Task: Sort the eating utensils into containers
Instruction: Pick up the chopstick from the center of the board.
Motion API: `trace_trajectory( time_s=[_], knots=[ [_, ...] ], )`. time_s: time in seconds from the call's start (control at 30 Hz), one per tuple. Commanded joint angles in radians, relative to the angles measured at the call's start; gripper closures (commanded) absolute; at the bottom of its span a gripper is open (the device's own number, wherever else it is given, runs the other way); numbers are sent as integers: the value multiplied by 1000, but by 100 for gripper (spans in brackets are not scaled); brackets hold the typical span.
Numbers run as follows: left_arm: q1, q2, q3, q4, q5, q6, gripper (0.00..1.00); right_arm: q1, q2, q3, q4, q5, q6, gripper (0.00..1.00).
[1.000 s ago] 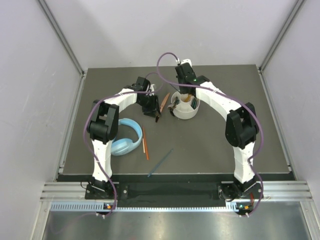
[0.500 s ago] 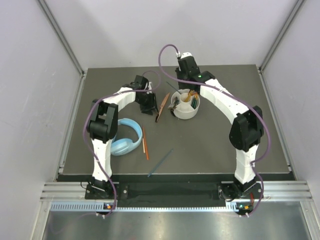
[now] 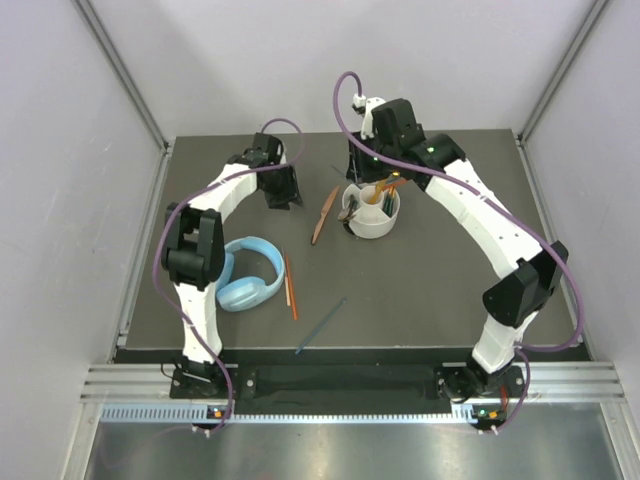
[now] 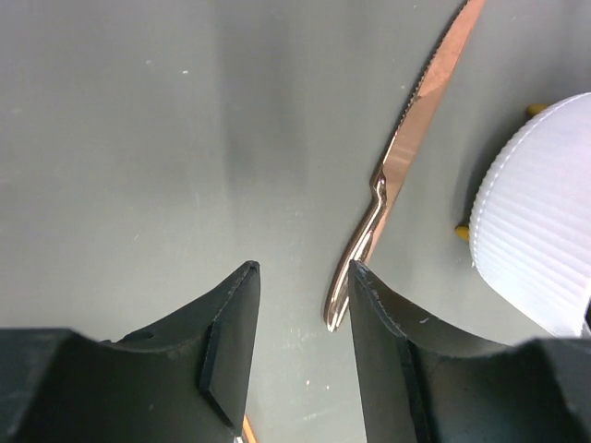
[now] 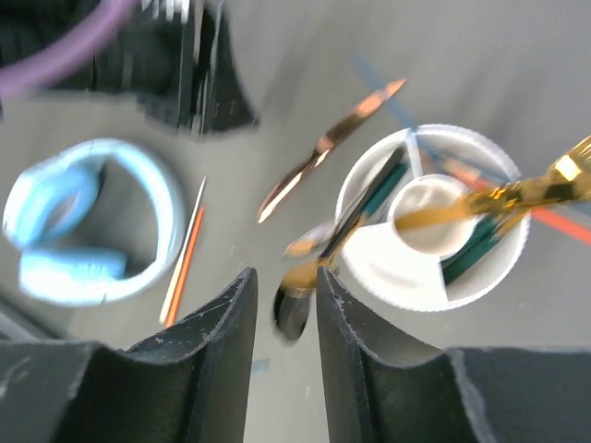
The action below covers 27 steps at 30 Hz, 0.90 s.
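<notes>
Left wrist view puts the left jaws, half-open and empty, by the handle of the bronze knife point(image 4: 406, 157) lying beside the white holder point(image 4: 545, 231) near the far edge of the counter point(image 4: 138, 138) — picking it up seems the step in hand, so next draw the left jaws away and bring the right ones to the knife — while the right jaws hang narrow and empty near the holder.

Dark grey table point(image 3: 430, 290), white divided holder point(image 3: 372, 230), blue headphones point(image 3: 250, 285), copper knife point(image 3: 325, 215), orange chopsticks point(image 3: 290, 288), teal chopstick point(image 3: 322, 325)
</notes>
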Motion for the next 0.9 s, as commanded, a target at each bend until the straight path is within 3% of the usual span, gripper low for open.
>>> trace_trajectory(
  time_s=[0.0, 0.13, 0.33, 0.6, 0.87],
  knots=[
    [28, -101, 22, -44, -80, -22, 51, 32, -33, 50, -204, -118, -19, 67],
    [64, -112, 4, -70, -167, -61, 51, 103, -53, -30, -268, -174, -36, 64],
    [139, -102, -70, -41, -130, -141, 52, 256, 51, -41, -314, -242, -81, 62],
    [162, -91, -72, -40, -203, -140, 52, 316, 178, -65, -253, -280, -93, 59],
    [217, -105, -128, 20, -171, -141, 53, 374, 336, -102, -120, -253, -101, 56]
  ],
)
